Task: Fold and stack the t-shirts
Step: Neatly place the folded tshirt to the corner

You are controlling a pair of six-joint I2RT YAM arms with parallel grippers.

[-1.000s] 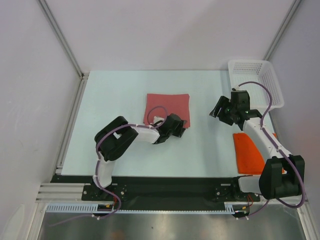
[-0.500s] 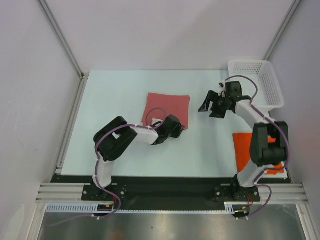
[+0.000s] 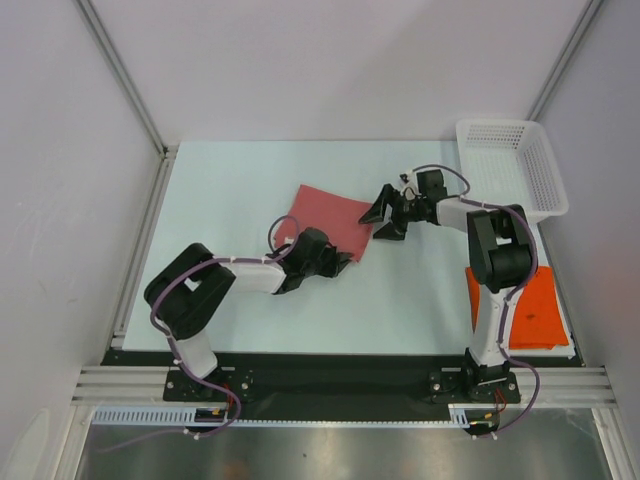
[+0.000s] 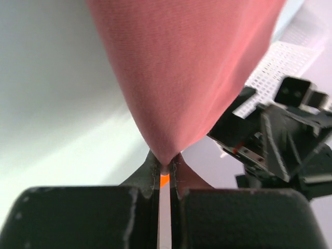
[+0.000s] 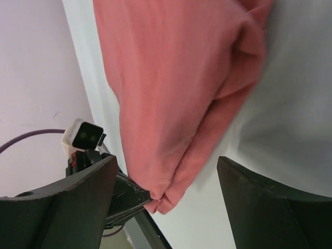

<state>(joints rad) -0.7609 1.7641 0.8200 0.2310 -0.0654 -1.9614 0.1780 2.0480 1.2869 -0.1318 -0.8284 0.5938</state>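
Note:
The pink-red t-shirt (image 3: 330,212) lies folded and skewed on the middle of the table. My left gripper (image 3: 342,262) is shut on its near right corner; in the left wrist view the cloth (image 4: 181,78) narrows to a point pinched at the gripper (image 4: 165,167). My right gripper (image 3: 381,222) stands open at the shirt's right edge. The right wrist view has the folded edge (image 5: 171,93) between the wide-apart jaws of that gripper (image 5: 166,199), not gripped. The orange t-shirt (image 3: 528,305) lies flat at the near right, partly behind the right arm.
A white perforated basket (image 3: 512,165) stands at the far right corner. Grey walls with metal rails close in the table at the back and sides. The two grippers are close together at the shirt's right corner.
My left gripper shut on the shirt's corner and pulled it leftwards, skewing the shirt. My right arm swung left from beside the basket to the shirt's right edge and opened wider.

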